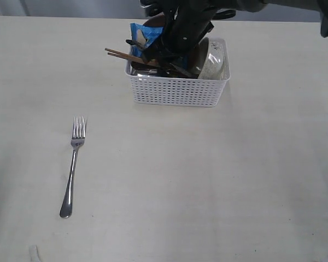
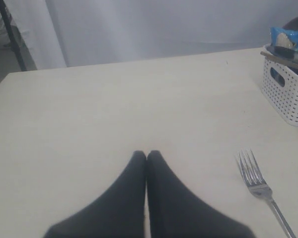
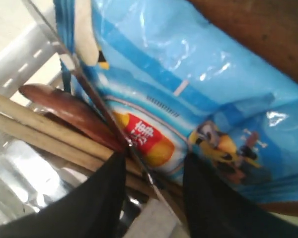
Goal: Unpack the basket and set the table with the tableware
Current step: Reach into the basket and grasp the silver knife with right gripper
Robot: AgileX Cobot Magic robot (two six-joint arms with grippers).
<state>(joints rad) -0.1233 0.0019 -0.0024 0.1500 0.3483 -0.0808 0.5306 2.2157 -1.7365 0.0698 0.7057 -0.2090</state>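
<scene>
The white basket [image 1: 177, 82] stands at the back of the table [image 1: 208, 180], and my right arm [image 1: 181, 30] reaches down into it. In the right wrist view my right gripper [image 3: 154, 163] is open. A thin steel knife [image 3: 97, 106] runs between its fingers without being clamped. Beside the knife lie a dark red spoon [image 3: 72, 111], wooden chopsticks [image 3: 35, 126] and a shiny steel cup [image 3: 20, 178]. A brown plate [image 3: 258, 29] sits behind the blue packet [image 3: 188, 74]. The off-white bowl [image 1: 214, 63] stands in the basket's right end. A steel fork [image 1: 72, 166] lies on the table. My left gripper [image 2: 147, 154] is shut and empty near the fork [image 2: 262, 191].
The blue snack packet [image 1: 144, 35] stands upright in the basket's back left corner, touching the right gripper's far side. Chopstick ends [image 1: 120, 54] stick out over the basket's left rim. The table's far edge runs close behind the basket.
</scene>
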